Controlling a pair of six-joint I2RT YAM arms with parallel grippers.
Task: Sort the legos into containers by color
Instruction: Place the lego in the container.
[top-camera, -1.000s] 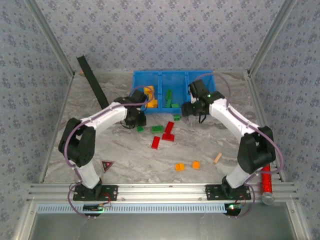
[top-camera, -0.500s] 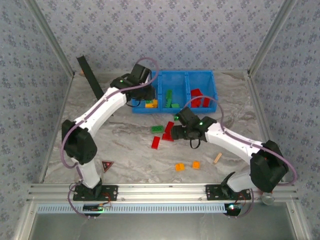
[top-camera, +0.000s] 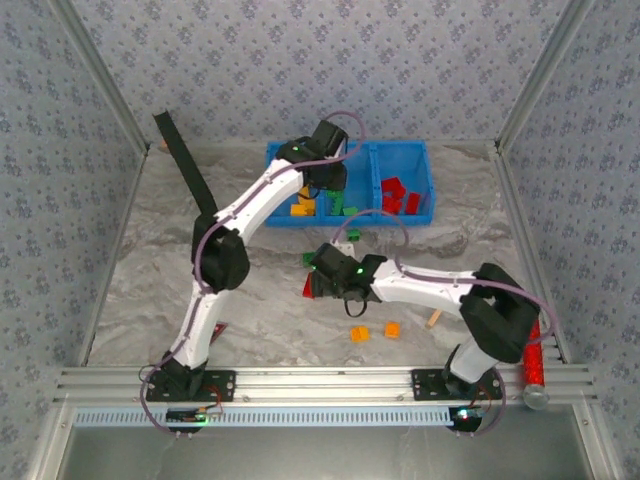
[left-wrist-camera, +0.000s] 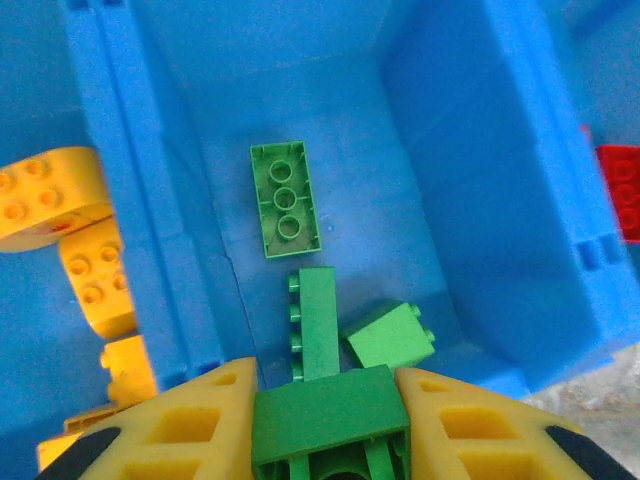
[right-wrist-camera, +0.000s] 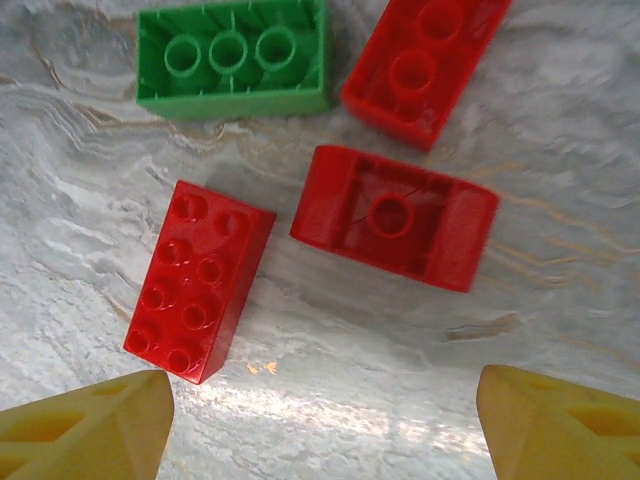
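Observation:
My left gripper (left-wrist-camera: 330, 405) is shut on a dark green lego (left-wrist-camera: 330, 420) and hangs over the middle container of the blue tray (top-camera: 400, 160). Three green legos lie below it: a flat one (left-wrist-camera: 286, 198), a long one on its side (left-wrist-camera: 318, 320) and a small one (left-wrist-camera: 392, 337). Yellow-orange legos (left-wrist-camera: 95, 280) fill the left container, and red ones (top-camera: 392, 192) the right. My right gripper (right-wrist-camera: 320, 425) is open, low over the table. Just ahead of it lie three red legos (right-wrist-camera: 198, 280) (right-wrist-camera: 395, 217) (right-wrist-camera: 425, 60) and a green one (right-wrist-camera: 233, 57).
Two orange legos (top-camera: 358, 334) (top-camera: 392, 328) lie on the table near the front, with a tan wooden piece (top-camera: 434, 318) to their right. A long red cylinder (top-camera: 533, 352) rests at the right edge. A black strip (top-camera: 183, 160) leans at the back left.
My left arm swung from the table up across the left container to over the middle one, carrying the green lego. My right arm came back from the tray to the red legos, jaws wider.

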